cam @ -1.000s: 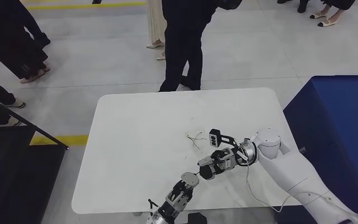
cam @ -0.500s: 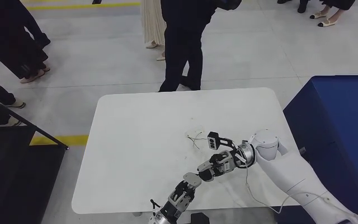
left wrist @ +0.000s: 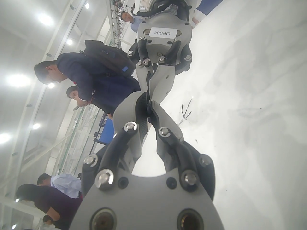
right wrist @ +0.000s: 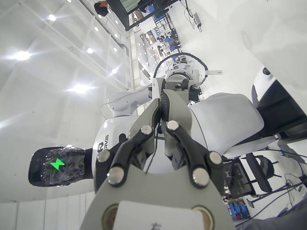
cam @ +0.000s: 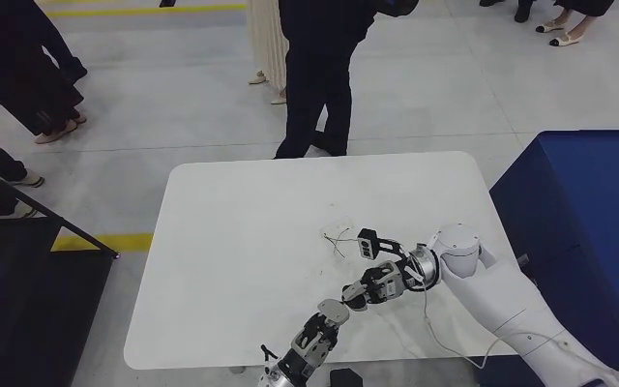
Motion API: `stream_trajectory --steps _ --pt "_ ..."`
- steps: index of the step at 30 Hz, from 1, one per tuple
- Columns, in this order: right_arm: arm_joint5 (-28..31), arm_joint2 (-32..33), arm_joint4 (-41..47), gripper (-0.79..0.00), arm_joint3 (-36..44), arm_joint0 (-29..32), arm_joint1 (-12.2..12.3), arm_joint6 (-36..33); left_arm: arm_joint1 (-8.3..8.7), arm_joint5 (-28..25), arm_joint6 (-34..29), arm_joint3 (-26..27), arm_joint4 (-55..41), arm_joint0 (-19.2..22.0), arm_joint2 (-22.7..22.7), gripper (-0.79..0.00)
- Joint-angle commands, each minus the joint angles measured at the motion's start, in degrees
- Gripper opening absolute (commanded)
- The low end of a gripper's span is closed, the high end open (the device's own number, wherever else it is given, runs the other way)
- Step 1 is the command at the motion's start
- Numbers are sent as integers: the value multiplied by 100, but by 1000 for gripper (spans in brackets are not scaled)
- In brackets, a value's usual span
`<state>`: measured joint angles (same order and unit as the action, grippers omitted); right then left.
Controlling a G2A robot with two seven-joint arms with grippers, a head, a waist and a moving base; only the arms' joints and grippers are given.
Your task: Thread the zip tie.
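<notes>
1. Right pincer is pinching thin black plastic zip tie, tail running back toward its wrist.
2. Left pincer, pressed together, is facing it tip-to-tip by robot-side edge of white counter.

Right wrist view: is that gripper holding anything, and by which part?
The right gripper pinches the zip tie between its fingertips; loose strand trails toward the palm.

Bright overhead ceiling lamps, soft shadows.
</notes>
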<state>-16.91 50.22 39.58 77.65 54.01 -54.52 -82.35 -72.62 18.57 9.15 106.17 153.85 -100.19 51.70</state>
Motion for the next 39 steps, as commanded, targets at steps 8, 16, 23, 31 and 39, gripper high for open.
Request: stream_trajectory --steps 8,16,23,31,39 --pt "57 129 264 -785 -186 -40 -26 119 81 447 270 235 -371 -274 331 0" --pt "28 198 476 -785 -276 -35 -35 187 116 543 661 337 -1217 -414 502 0" --pt "1085 636 395 -785 455 307 41 449 125 -2043 532 665 -4575 -336 706 0" --pt "2078 1421 212 -785 1176 1013 193 1131 247 -5014 -101 558 -8842 -111 1668 0" --pt "2133 1391 32 -785 1261 1051 183 1337 247 -5014 -101 558 -8842 -111 1668 0"
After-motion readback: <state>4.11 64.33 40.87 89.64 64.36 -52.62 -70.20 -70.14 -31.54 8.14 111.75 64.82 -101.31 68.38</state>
